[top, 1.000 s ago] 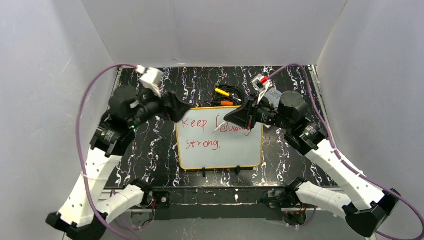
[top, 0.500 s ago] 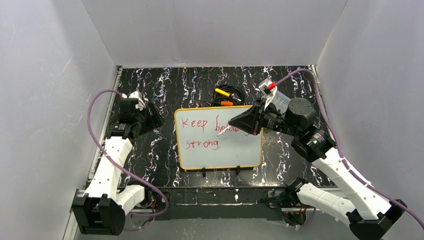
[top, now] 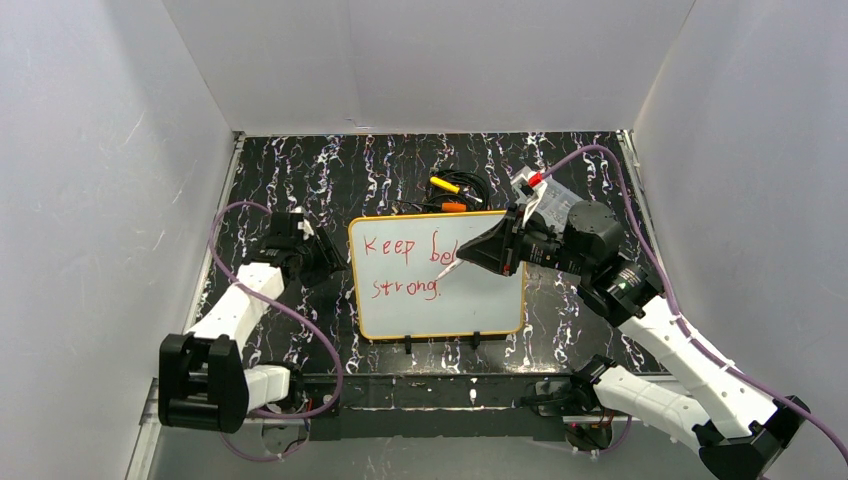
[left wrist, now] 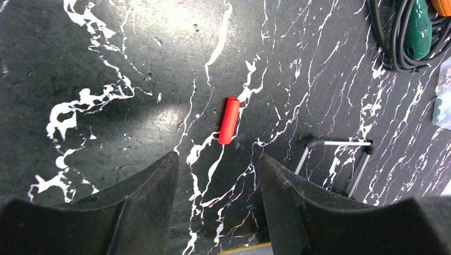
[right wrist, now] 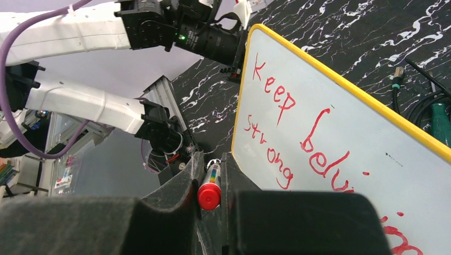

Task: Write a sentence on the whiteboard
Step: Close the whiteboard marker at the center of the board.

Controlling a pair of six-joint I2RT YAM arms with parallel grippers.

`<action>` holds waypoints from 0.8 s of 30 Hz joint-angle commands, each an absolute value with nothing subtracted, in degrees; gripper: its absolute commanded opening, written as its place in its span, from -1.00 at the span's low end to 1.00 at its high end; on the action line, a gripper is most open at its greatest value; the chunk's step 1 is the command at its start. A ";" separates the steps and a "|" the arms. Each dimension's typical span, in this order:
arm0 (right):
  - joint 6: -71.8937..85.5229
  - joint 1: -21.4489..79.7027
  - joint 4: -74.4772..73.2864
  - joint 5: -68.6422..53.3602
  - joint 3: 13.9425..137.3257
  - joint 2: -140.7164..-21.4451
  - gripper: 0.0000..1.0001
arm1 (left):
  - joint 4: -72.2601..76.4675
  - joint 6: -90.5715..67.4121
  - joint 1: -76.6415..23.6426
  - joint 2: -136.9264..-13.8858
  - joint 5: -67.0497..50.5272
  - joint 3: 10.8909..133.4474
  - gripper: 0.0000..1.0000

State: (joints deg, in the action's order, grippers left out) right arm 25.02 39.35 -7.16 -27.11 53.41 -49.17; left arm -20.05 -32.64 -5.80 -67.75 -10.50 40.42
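Two black clips [top: 410,345] stand at the near edge of the whiteboard [top: 480,305], which lies mid-table with its long axis left to right. The sentence [top: 405,288] runs rightward in two red lines. Left of it the left gripper [left wrist: 218,158] hangs half-open and empty by a red cap [left wrist: 229,120], while the right gripper [right wrist: 210,170] clamps a marker [right wrist: 209,194], tip pointing left over the lettering.

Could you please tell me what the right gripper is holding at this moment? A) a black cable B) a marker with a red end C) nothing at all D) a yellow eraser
B: in the right wrist view the right gripper is shut on a marker with a red end, next to the whiteboard.
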 commanded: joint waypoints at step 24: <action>25.66 39.14 -3.10 -25.94 52.30 -49.04 -0.97 | -15.04 -28.82 -11.60 -85.26 -8.57 43.02 -0.23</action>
